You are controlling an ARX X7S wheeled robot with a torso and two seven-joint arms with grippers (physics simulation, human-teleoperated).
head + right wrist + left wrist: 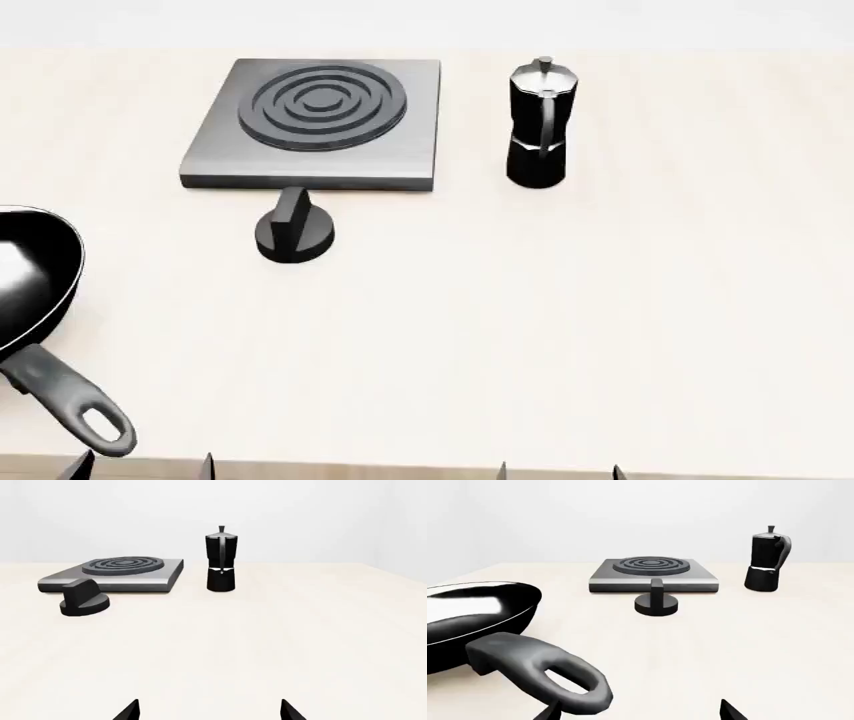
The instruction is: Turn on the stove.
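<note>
Head view, stove (400, 140): grey slab at the far side of the table (574, 330), ringed burner on top.
Head view, knob (295, 232): black, just in front of the slab's near edge, towards 9 o'clock from the view's centre.
Head view, moka pot (541, 125): upright, just beside the slab, at 1 o'clock.
Head view, frying pan (34, 290): at 9 o'clock, handle pointing to the near edge.
Head view, left hand (144, 466): two tips at the bottom edge, spread apart, holding nothing.
Head view, right hand (561, 470): two tips apart, holding nothing.
Left wrist view: the pan is close; knob and slab straight ahead, well away from the tips.
Right wrist view: tips spread wide over bare table; pot ahead, slab and knob off to one side.
</note>
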